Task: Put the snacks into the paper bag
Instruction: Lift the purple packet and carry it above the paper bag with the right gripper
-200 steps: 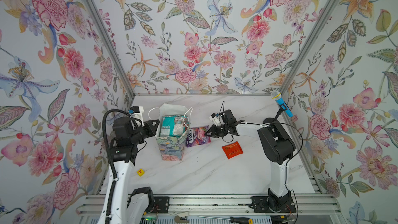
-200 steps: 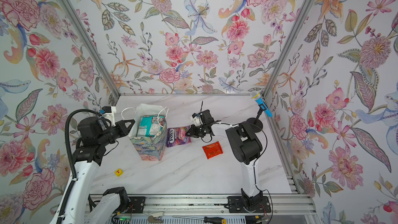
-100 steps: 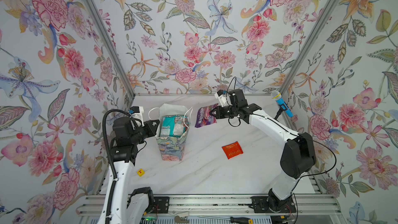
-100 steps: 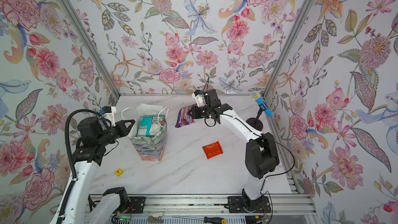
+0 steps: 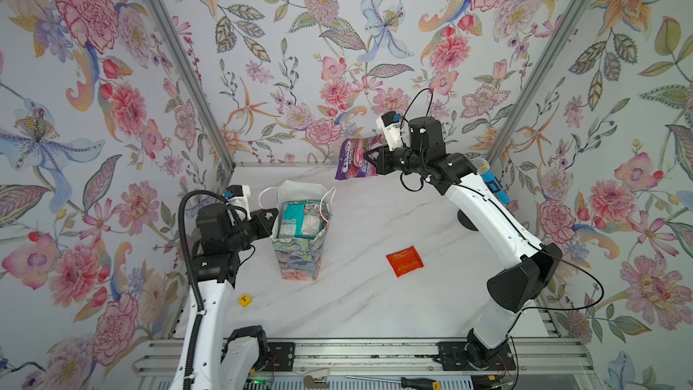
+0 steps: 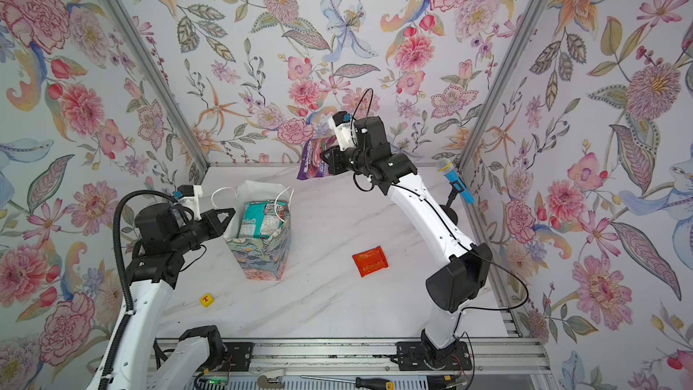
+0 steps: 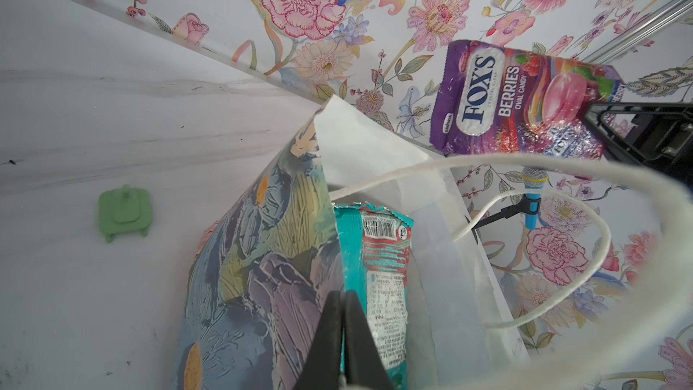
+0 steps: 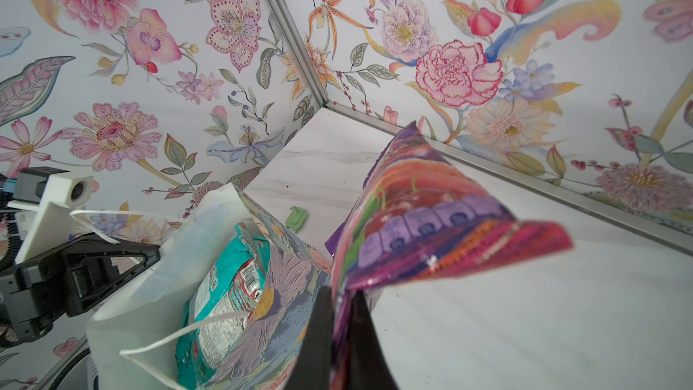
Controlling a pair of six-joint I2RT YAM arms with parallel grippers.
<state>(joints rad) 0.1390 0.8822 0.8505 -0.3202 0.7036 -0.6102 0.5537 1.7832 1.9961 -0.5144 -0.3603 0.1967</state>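
Observation:
The flower-printed paper bag (image 5: 298, 253) (image 6: 262, 253) stands upright left of centre, with a teal snack packet (image 5: 303, 219) (image 7: 382, 256) inside it. My left gripper (image 5: 275, 215) (image 7: 343, 294) is shut on the bag's left wall at the rim. My right gripper (image 5: 365, 157) (image 8: 341, 292) is shut on one edge of a purple FOX'S packet (image 5: 354, 161) (image 7: 506, 106). It holds the packet in the air behind and to the right of the bag's mouth. A red-orange sachet (image 5: 404, 260) (image 6: 369, 260) lies flat on the table to the right of the bag.
A tiny yellow cube (image 5: 245, 300) sits near the left arm's base. A blue microphone on a black stand (image 5: 491, 181) is at the back right. A small green piece (image 7: 123, 211) lies on the table behind the bag. A screwdriver (image 5: 412, 382) rests on the front rail.
My right arm has lifted the purple packet off the table beside the bag, up and toward the back wall. The left gripper and the bag have stayed put.

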